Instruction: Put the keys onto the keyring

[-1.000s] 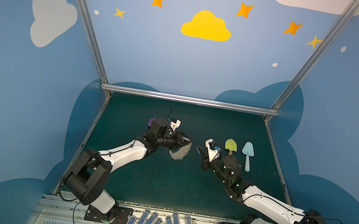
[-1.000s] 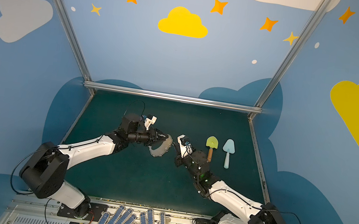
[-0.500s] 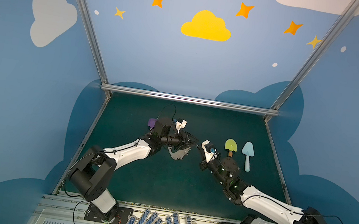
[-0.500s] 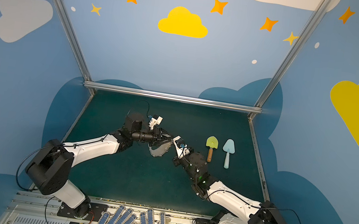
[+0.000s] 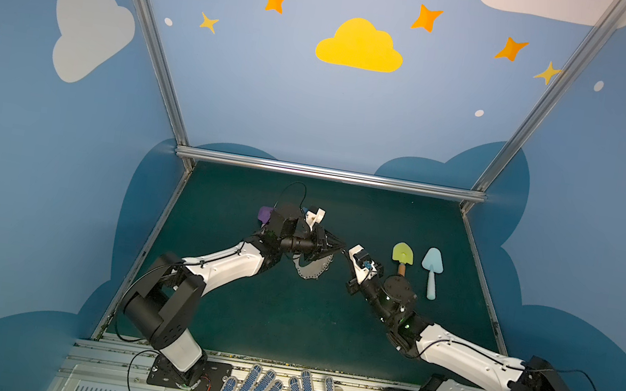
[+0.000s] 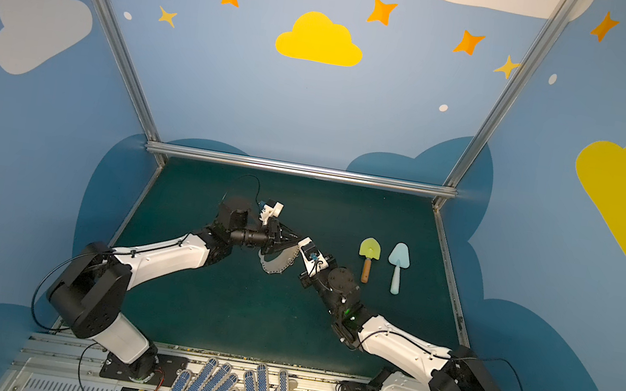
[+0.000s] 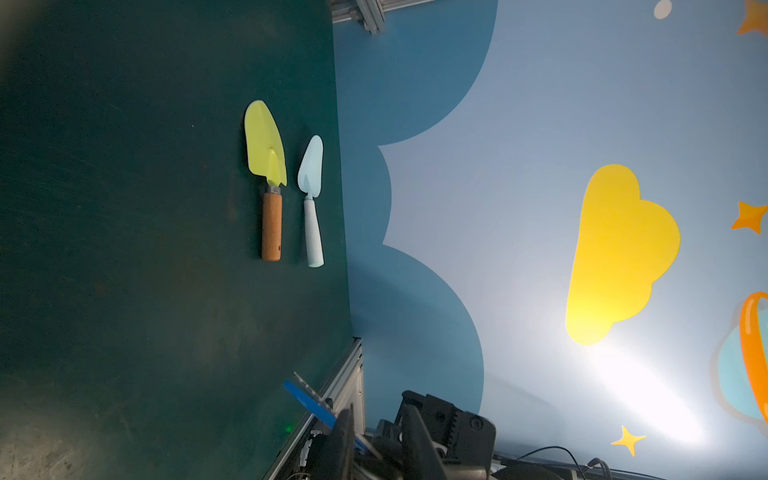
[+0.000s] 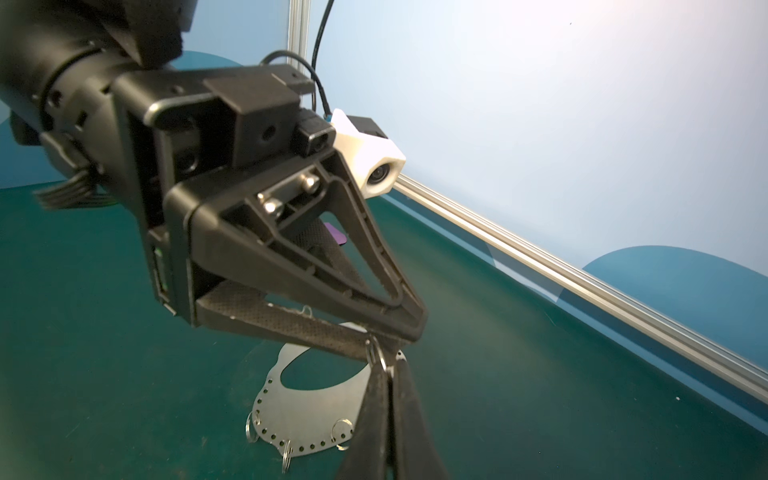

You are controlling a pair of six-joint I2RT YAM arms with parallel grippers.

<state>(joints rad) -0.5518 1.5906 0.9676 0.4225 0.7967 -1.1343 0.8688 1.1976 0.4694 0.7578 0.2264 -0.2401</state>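
Both arms stretch toward the middle; the left tool (image 8: 405, 332) and right tool (image 8: 388, 374) meet tip to tip, each pinched closed.

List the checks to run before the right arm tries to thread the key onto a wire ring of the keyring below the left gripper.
1. Hold of the left gripper on the flat grey oval metal keyring: not ok, it lies below the fingers.
2. Hold of the right gripper on the silver key with blue plastic tag: ok, jaws shut, and the tag sticks out in the left wrist view.
3. Key tip lined up with the small wire ring at the left fingertips: cannot tell, the right fingers hide it.
4. Keyring lifted off the green table: no.
5. Path free of the yellow toy shovel and the pale blue toy shovel: ok, both lie apart beside the right arm.
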